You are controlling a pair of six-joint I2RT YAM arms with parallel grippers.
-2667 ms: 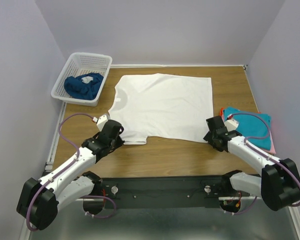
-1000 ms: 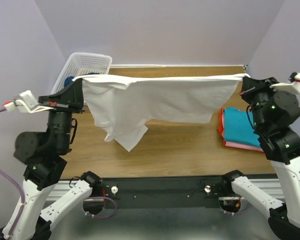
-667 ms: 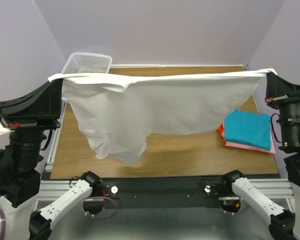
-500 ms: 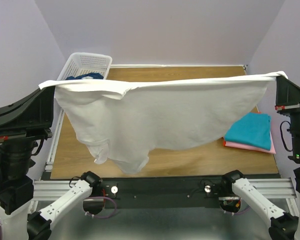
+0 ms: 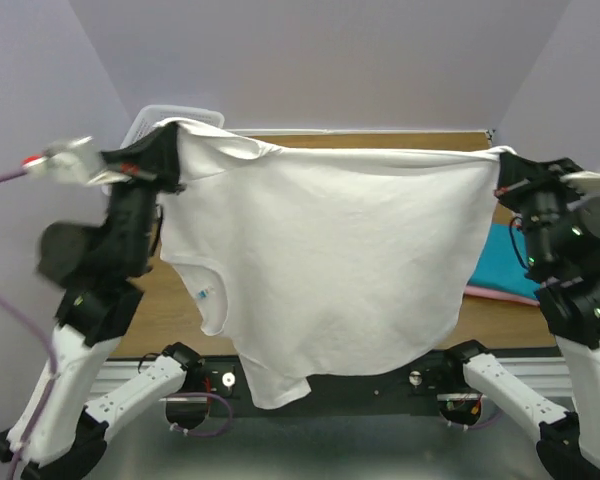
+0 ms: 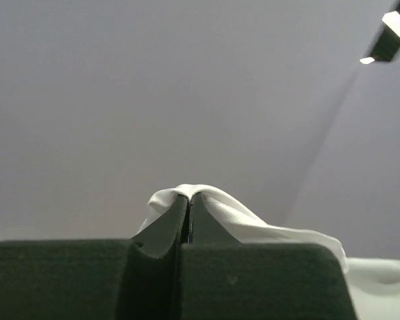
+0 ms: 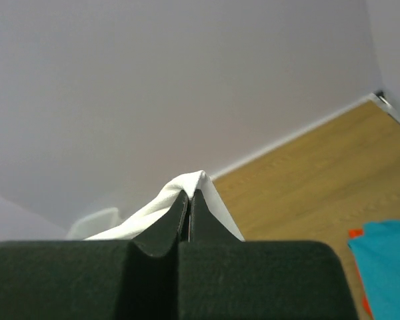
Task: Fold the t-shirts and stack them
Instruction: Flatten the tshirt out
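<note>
Both arms are raised high above the counter (image 5: 176, 301), and the white t-shirt (image 5: 330, 260) hangs between them like a curtain, well clear of the wood. The left hand (image 5: 172, 142) is closed tight on 1 top corner of the shirt, above the counter's left side. In the left wrist view its 2 fingers (image 6: 170, 223) meet with only a thin fold of white cloth pinched between them, bulging over the tips. The right hand (image 5: 501, 170) is closed the same way on the other top corner, above the counter's right side, and the right wrist view shows its fingers (image 7: 168, 220) pressed together on a small peak of cloth.

The shirt's top edge runs nearly straight from hand to hand. Below it the cloth falls broad and loose, and its lowest corner drops past the counter's near edge in front of the arm bases. The round neck opening sits on the shirt's left side, with a small blue label inside it.

On the counter's right side, partly hidden behind the hanging cloth, lies a folded teal t-shirt (image 5: 500, 258) on top of a pink one (image 5: 507, 294). A white lattice basket (image 5: 185, 110) shows at the counter's far left corner.
</note>
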